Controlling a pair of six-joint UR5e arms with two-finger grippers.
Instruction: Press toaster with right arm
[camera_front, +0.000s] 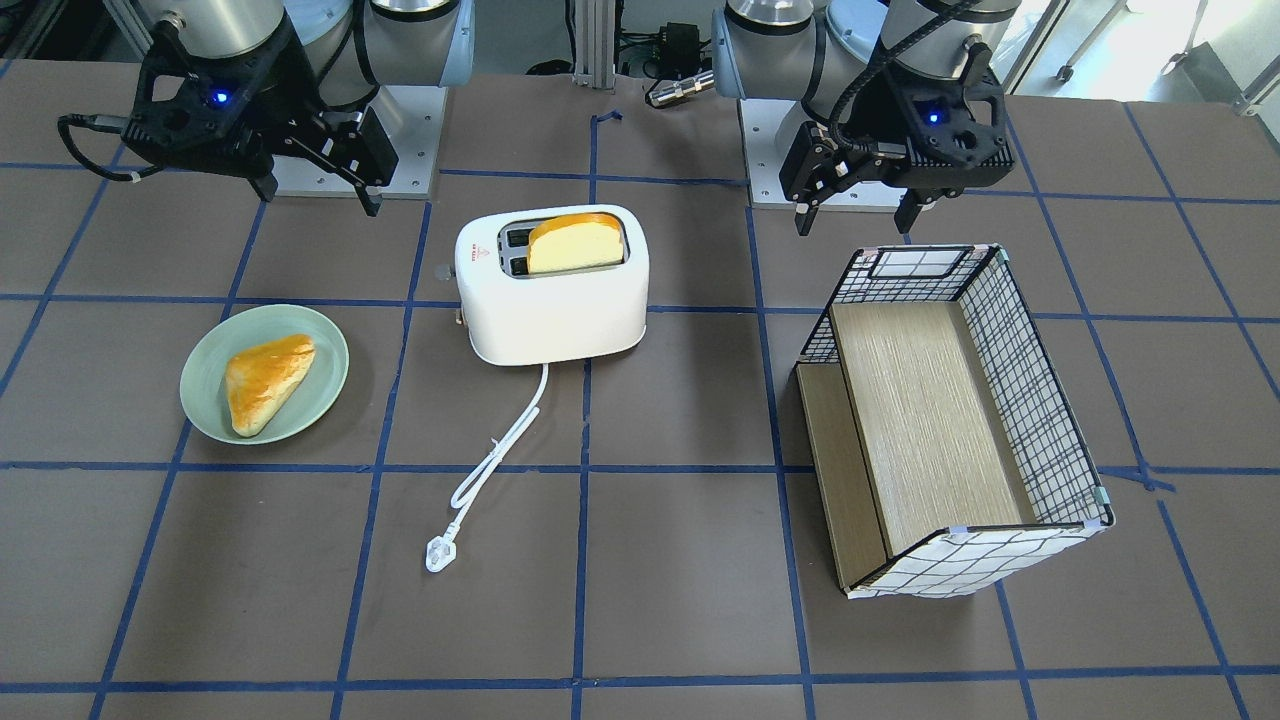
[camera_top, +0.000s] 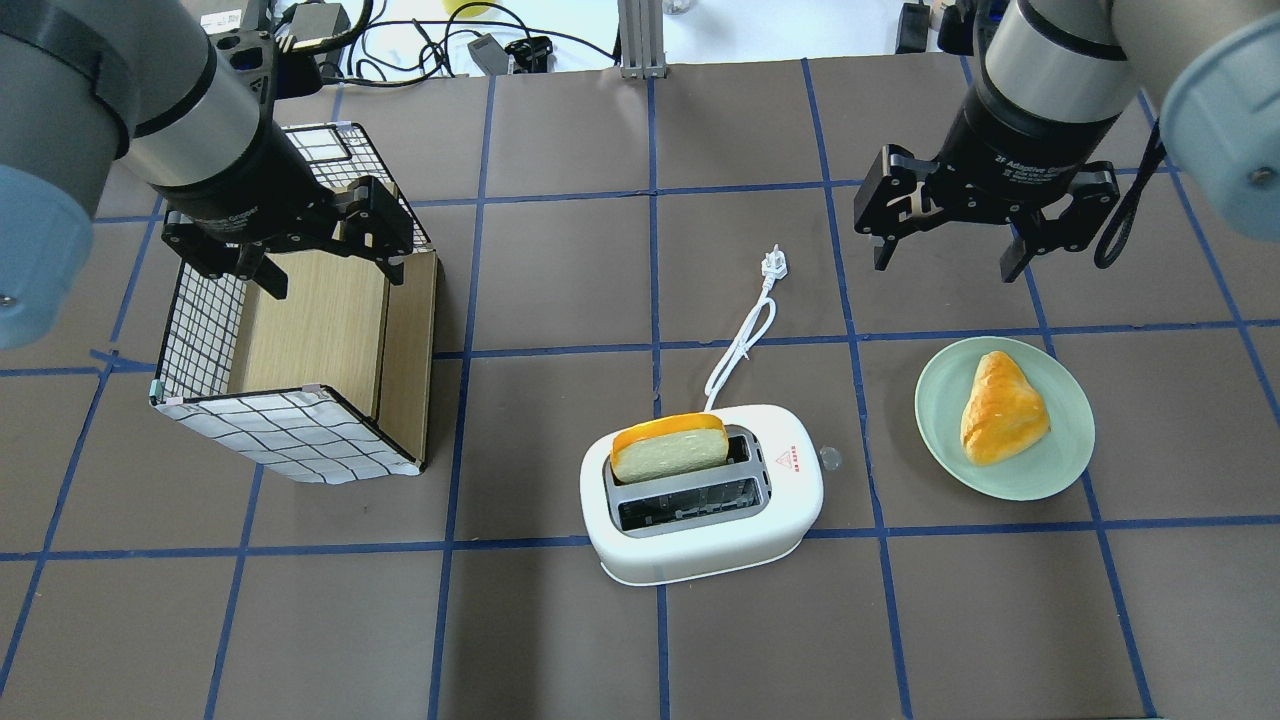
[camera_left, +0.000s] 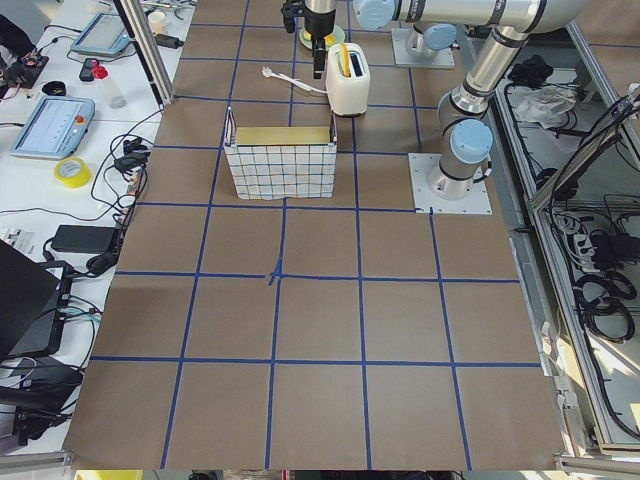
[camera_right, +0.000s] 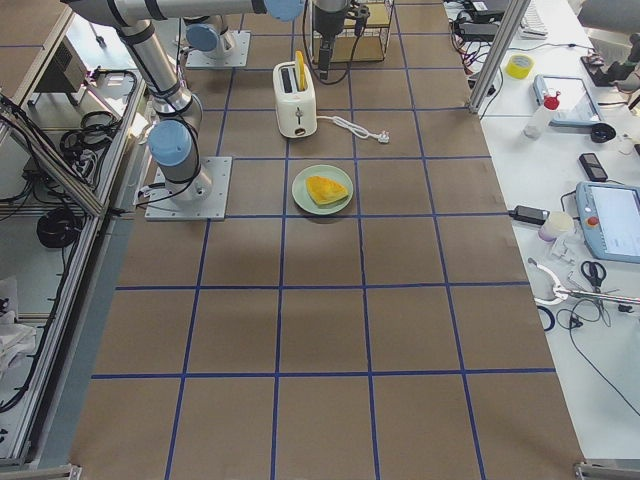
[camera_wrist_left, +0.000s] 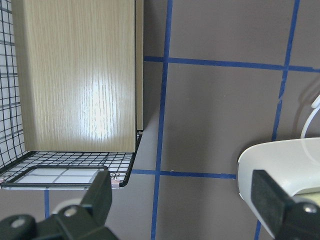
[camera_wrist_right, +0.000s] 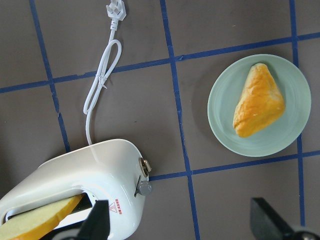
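The white two-slot toaster (camera_front: 550, 290) stands mid-table with a bread slice (camera_front: 575, 243) upright in one slot. Its end lever (camera_top: 828, 458) points toward the plate side. In the right wrist view the toaster (camera_wrist_right: 75, 180) is at lower left, with its lever (camera_wrist_right: 144, 187) on the end. My right gripper (camera_top: 945, 268) is open and empty, hovering above the table beyond the plate, well apart from the toaster (camera_top: 700, 500). It also shows in the front-facing view (camera_front: 322, 195). My left gripper (camera_top: 335, 283) is open and empty, above the basket.
A green plate (camera_top: 940, 400) holding a pastry (camera_top: 1000, 410) lies beside the toaster's lever end. The white cord and plug (camera_top: 775, 265) trail away from the toaster. A wire basket (camera_top: 195, 330) with a wooden floor lies on the left side.
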